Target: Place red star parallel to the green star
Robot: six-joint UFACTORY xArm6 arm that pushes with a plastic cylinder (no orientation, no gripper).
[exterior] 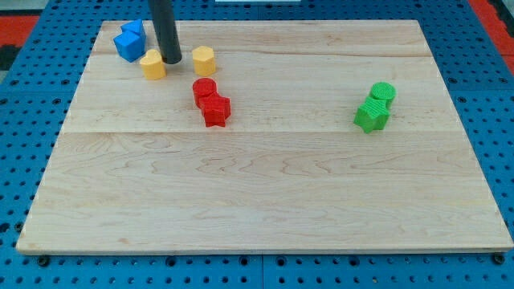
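The red star (215, 110) lies on the wooden board (265, 185) left of centre, touching a red cylinder (204, 89) just above it. The green star (371, 116) lies at the view's right, touching a green cylinder (383, 94) above it. My tip (172, 60) rests on the board near the view's top left, between two yellow blocks. It is up and to the left of the red star, apart from it.
A yellow block (152, 64) touches the tip's left side; a yellow hexagonal block (203, 59) lies to its right. Two blue blocks (128, 41) sit at the top left corner. A blue pegboard (498, 120) surrounds the board.
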